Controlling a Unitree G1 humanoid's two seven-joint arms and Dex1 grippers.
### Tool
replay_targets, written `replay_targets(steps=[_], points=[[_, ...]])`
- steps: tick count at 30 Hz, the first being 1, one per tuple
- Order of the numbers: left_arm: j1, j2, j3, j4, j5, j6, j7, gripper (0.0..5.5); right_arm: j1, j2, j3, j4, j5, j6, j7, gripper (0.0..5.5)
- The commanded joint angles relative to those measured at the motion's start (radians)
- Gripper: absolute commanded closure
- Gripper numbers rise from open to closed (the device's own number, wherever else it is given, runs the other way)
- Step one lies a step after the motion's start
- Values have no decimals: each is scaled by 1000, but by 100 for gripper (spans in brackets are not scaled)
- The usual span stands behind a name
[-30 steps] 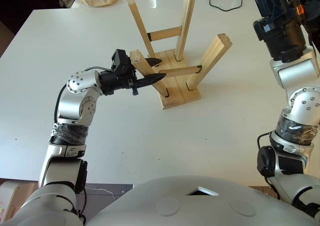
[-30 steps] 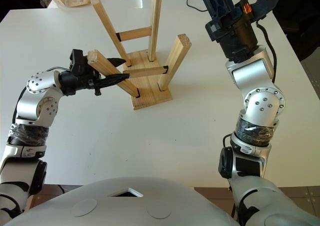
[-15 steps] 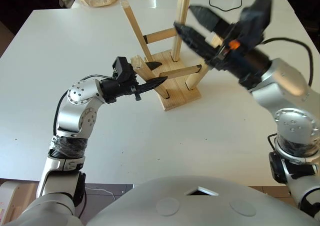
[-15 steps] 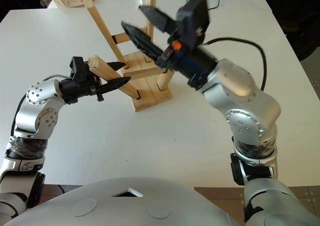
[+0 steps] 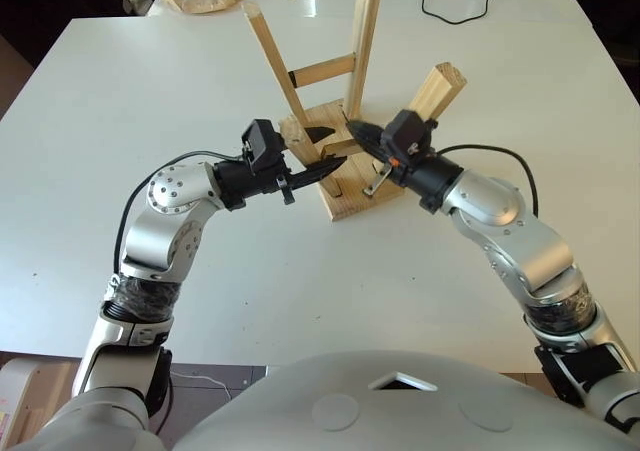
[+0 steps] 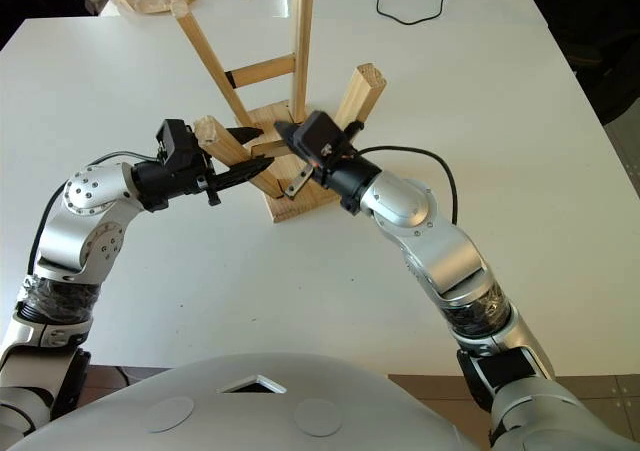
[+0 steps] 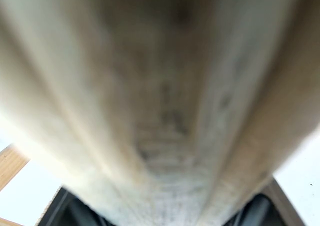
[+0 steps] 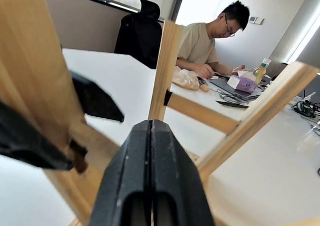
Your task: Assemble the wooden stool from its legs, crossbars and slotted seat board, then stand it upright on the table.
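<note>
The stool (image 5: 354, 91) stands inverted on its seat board (image 5: 352, 199), legs up. Your left gripper (image 6: 258, 149) clamps the leg (image 6: 222, 141) at the board's near corner; your right gripper (image 6: 290, 134), fingers (image 8: 135, 186) pressed together, hovers well above the board. Expect light, stiff wood (joints possibly loose): grip legs low.

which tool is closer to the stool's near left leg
Left. The left tool is closed around that leg; the right tool, shut, sits just off it, over the seat board.
</note>
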State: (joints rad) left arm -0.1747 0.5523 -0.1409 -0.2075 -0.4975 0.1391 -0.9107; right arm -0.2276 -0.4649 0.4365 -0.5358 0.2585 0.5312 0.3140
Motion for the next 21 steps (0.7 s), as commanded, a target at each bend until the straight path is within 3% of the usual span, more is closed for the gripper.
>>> replay_targets(steps=[1,10,12,15,18,20,21], points=[[68,41,-44,59,81,100,14,346,19,-18,15,25,-20,65,54,550],[63,51,-57,50,77,126,16,346,7,18,-14,19,-59,26,78,550],[51,55,-80,58,90,155,20,346,-20,114,-137,-38,68,-18,62,550],[32,71,-108,82,121,197,33,346,-176,223,-440,-62,427,64,-31,550],[9,90,-120,105,127,198,11,346,-349,150,-718,33,740,55,-107,550],[-8,109,-123,122,122,193,-20,346,-374,57,-808,149,676,61,-131,550],[-18,118,-126,137,126,187,-32,346,-349,-4,-790,204,564,53,-126,550]])
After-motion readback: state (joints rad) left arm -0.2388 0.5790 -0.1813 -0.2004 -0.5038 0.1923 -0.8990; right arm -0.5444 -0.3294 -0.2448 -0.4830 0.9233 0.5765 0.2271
